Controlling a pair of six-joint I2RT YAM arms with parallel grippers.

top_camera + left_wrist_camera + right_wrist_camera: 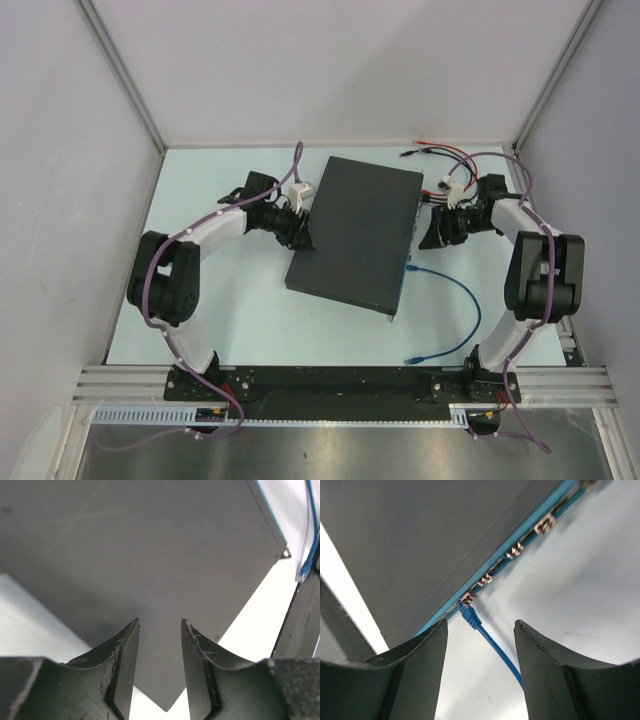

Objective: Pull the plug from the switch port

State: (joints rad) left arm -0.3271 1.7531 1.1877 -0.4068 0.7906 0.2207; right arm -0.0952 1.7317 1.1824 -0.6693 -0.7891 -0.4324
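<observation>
The switch (355, 230) is a flat dark-grey box lying askew mid-table, its bluish port edge (530, 527) facing right. A blue plug (469, 614) sits in a port near the near end of that edge, also seen from above (408, 268). Its blue cable (470, 300) loops right and ends loose near the front. My right gripper (480, 624) is open, beside the port edge, with the plug ahead between its fingers and not touched. It also shows from above (430, 230). My left gripper (160, 622) is open over the switch's top (140, 545) near its left corner (300, 235).
Red and black wires (440, 152) lie at the back right, next to the right arm. Several empty ports (545, 524) line the bluish edge. The cable's loose end (410, 358) lies near the front rail. Grey walls enclose the table.
</observation>
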